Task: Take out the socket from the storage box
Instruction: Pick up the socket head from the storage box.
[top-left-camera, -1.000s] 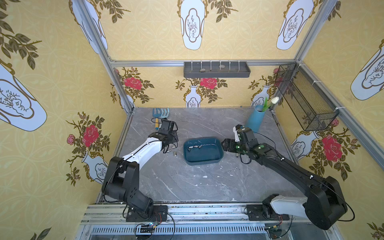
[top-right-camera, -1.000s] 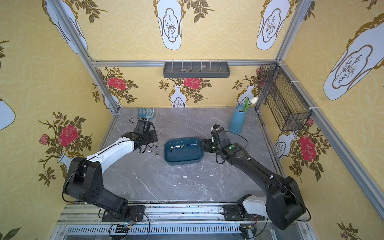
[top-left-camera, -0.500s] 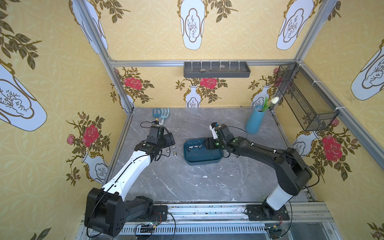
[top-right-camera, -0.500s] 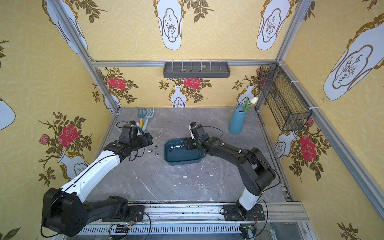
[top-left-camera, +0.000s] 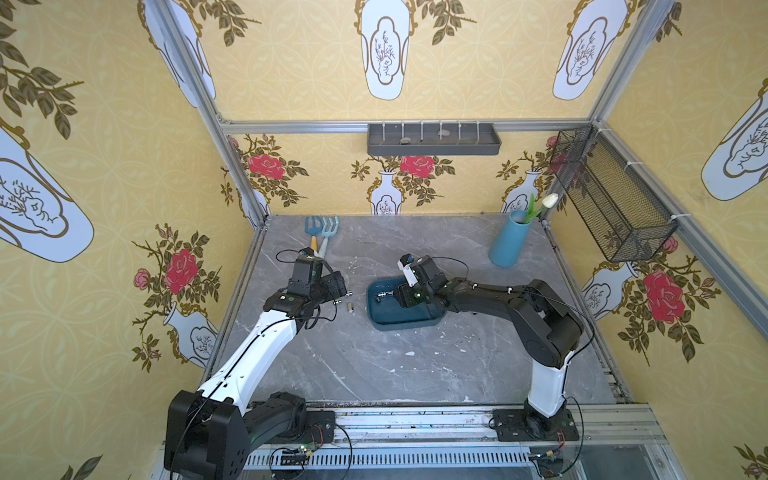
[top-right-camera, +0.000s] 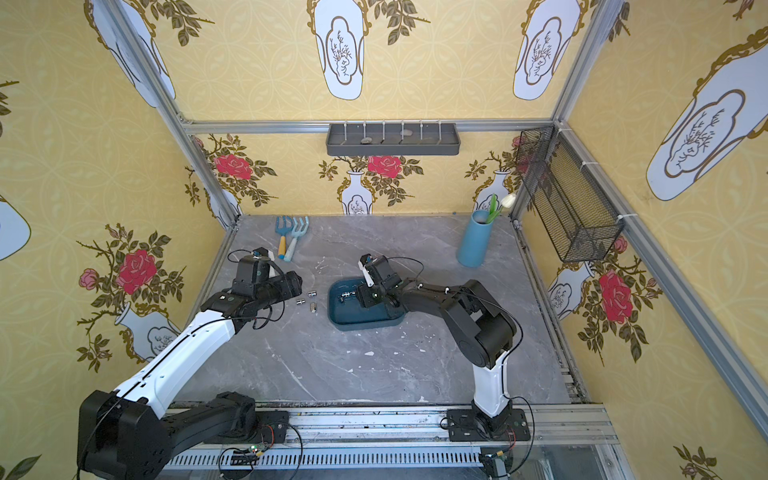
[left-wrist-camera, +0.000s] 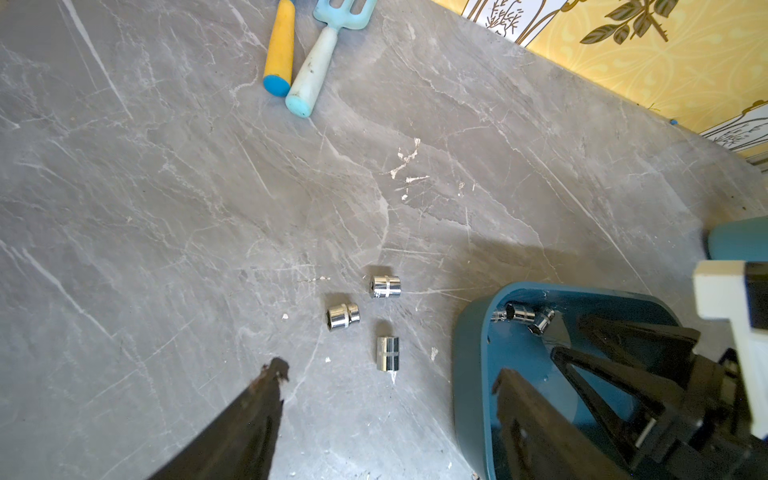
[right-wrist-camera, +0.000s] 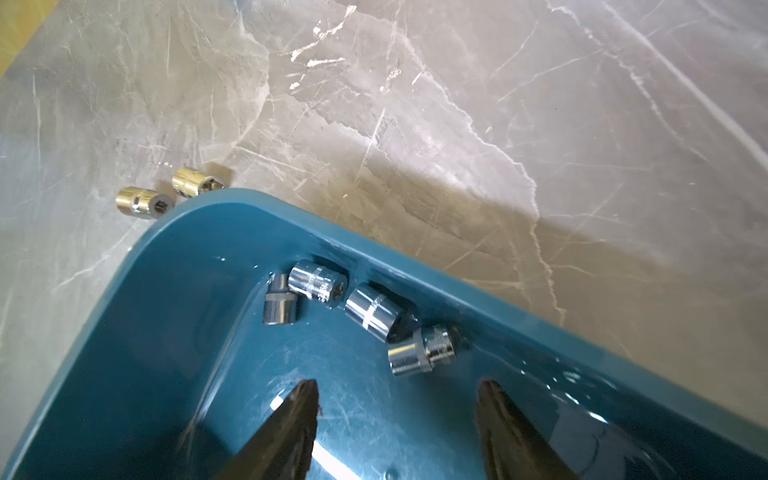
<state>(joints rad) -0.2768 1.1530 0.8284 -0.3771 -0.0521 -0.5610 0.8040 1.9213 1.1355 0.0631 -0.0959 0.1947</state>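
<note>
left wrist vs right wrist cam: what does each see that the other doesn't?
Left wrist only: yellow-handled garden tool, pale blue plastic garden fork, all three loose chrome steel sockets on the grey marble-look tabletop.
Right wrist only: all four chrome sockets clustered along the wall of the shallow dark teal plastic storage box.
Both: the box, the tabletop, two loose sockets, part of the boxed cluster.

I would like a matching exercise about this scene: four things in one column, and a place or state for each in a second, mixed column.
Things:
1. storage box
2. blue vase
3. light-blue garden fork
4. wire-mesh basket

Places or states:
a. hangs on a side wall
b. holds a white tulip
c. lies flat beside a yellow-handled tool
d. holds four sockets

Pairs: 1-d, 2-b, 3-c, 4-a.
</note>
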